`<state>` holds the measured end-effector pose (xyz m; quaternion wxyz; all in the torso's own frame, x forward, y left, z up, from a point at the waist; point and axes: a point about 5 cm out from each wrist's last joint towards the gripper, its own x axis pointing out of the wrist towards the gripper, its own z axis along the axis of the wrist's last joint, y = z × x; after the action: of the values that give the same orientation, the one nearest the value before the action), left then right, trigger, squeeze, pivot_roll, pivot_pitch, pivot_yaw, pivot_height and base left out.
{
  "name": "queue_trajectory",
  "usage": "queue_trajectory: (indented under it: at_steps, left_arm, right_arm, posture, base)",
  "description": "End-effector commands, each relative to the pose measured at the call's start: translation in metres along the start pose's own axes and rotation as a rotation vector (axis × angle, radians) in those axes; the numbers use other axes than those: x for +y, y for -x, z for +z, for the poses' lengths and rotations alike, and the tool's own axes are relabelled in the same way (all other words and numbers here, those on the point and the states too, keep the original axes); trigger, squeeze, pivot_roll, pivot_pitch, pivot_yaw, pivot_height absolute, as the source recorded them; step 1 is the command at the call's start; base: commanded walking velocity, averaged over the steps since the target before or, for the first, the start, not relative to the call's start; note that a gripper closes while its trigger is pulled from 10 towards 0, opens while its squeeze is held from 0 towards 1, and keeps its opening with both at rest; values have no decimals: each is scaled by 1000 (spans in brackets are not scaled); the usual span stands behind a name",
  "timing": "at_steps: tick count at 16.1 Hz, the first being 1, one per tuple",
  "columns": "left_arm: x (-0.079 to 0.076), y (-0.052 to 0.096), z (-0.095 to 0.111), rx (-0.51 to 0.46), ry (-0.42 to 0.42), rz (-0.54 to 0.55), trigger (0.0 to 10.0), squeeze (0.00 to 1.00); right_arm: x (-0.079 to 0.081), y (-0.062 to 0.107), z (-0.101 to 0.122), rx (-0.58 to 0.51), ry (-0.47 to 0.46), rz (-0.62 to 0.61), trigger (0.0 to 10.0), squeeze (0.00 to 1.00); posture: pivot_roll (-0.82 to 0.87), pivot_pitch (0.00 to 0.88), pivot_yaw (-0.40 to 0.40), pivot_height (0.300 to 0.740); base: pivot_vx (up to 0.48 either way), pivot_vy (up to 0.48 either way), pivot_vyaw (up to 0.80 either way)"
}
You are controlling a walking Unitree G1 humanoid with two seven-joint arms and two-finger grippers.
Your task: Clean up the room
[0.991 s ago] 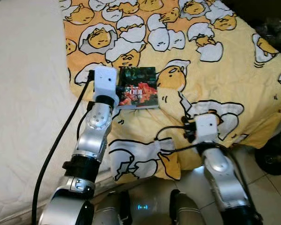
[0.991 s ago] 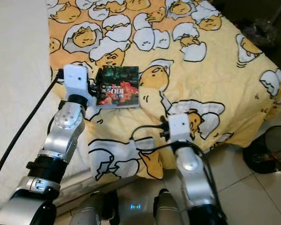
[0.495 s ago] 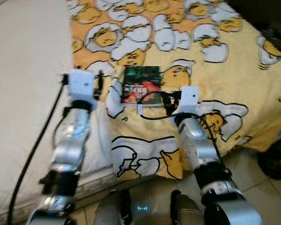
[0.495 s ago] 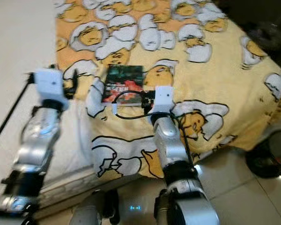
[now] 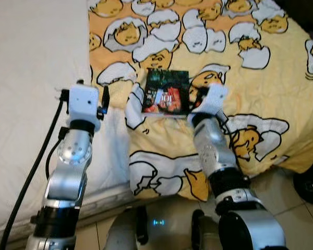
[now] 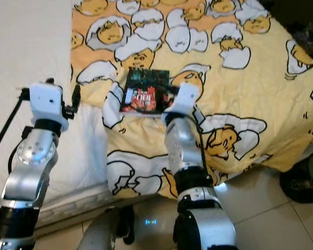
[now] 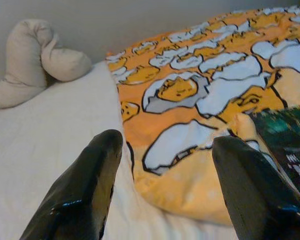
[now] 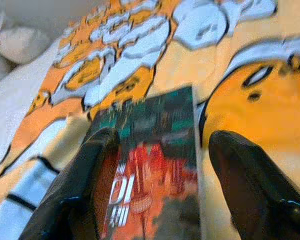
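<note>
While book (image 5: 166,92) lies on blanket (image 5: 261,83), right fingers (image 8: 250,185) hover above its right edge.

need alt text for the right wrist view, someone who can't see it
A book with a dark green and red cover lies flat on a yellow blanket printed with cartoon eggs. The right tool is open, its two black fingers above the book's right edge. A pale pillow lies beyond.

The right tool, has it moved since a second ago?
Yes. The right tool has swung from the blanket's edge up to the book's right side, fingers open.
</note>
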<state>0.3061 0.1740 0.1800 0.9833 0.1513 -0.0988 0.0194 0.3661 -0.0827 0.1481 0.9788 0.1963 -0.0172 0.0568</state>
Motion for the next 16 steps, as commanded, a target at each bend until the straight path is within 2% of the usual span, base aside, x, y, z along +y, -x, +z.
queue_trajectory:
  at_steps: [1, 2, 4, 7, 10, 13, 16]
  left_arm:
    - [-3, 4, 3, -1, -17, -23, 10000, 0]
    - [-4, 4, 4, 1, -20, -33, 10000, 0]
    - [-7, 5, 2, 9, -26, -47, 10000, 0]
    - [-6, 6, 1, 15, -35, -50, 10000, 0]
    - [-4, 7, 2, 19, -43, -48, 10000, 0]
    - [-4, 7, 2, 14, -51, -47, 10000, 0]
    - [-3, 7, 3, 10, -56, -45, 10000, 0]
  right_arm:
    - [11, 8, -11, -5, -11, 2, 10000, 0]
    - [13, 12, -16, 7, -30, 7, 10000, 0]
    - [7, 19, -39, 128, -168, -44, 10000, 0]
    - [5, 20, -49, 173, -219, -60, 10000, 0]
    - [14, 22, -51, 198, -279, -53, 10000, 0]
    - [20, 22, -53, 206, -297, -39, 10000, 0]
    - [39, 26, -50, 186, -267, 17, 10000, 0]
  posture:
    - [95, 279, 61, 723]
    - [84, 282, 65, 723]
    - [84, 282, 65, 723]
    - [81, 286, 70, 723]
    - [90, 290, 70, 723]
    - [91, 290, 70, 723]
    - [91, 290, 67, 723]
  base:
    - [0, 0, 0]
    - [0, 0, 0]
    - [0, 0, 0]
    - [0, 0, 0]
    - [0, 0, 0]
    - [0, 0, 0]
    - [0, 0, 0]
